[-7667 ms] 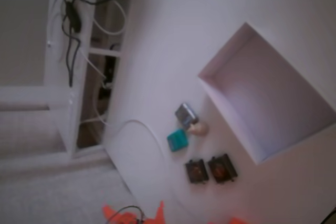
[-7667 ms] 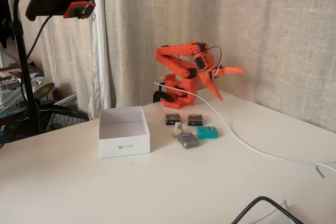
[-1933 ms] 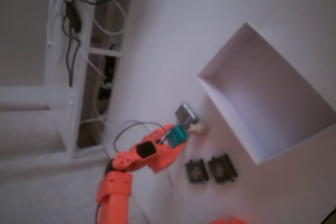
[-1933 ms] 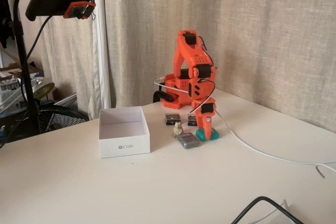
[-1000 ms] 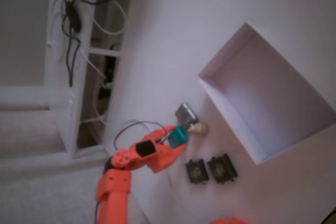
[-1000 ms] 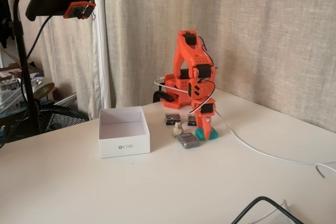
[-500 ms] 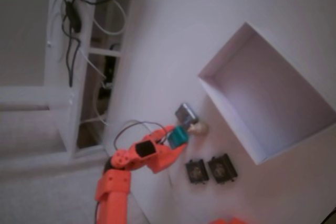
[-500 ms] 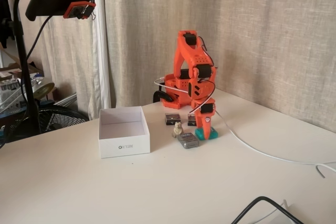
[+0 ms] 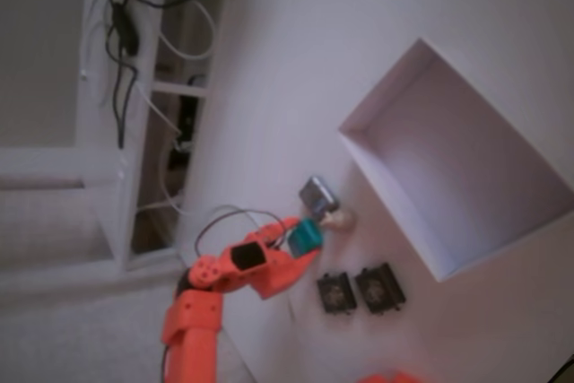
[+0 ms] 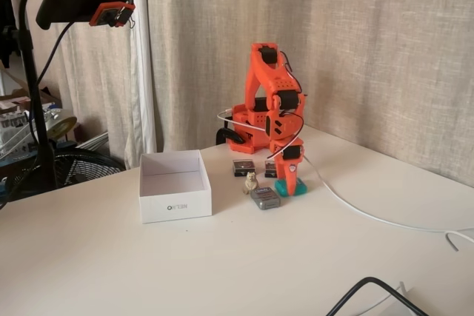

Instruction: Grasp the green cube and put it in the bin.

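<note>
Since half a second ago we see the green cube (image 10: 294, 186) still on the table, gripped in our jaws (image 10: 291, 185), just beside the grey-blue block (image 10: 264, 197), well apart from the bin (image 10: 175, 199).

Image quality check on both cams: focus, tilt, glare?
High fixed view: soft and out of focus, hazy purplish cast, framed at a tilt; green cube and bin edges smear, gripper detail lost. Side fixed view: sharp, even daylight through curtains, no glare; green cube partly hidden by the gripper.
</note>
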`<state>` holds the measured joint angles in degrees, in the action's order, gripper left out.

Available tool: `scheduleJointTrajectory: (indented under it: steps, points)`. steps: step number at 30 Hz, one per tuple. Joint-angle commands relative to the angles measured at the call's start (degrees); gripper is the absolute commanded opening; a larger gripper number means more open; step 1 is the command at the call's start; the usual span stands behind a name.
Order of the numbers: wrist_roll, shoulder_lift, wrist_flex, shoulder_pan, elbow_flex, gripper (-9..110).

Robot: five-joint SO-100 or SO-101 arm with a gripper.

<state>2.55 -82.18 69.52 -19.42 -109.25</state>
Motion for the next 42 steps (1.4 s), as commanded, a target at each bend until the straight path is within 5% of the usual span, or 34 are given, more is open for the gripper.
scheduleJointTrajectory:
  steps: [1,18,42]
  points:
    - [0.3,-1.6,0.4,0.4,1.9,13]
    - [0.4,-2.1,1.3,-1.3,12.6,12]
    - [1.6,-14.4,-10.0,8.9,-8.2,13]
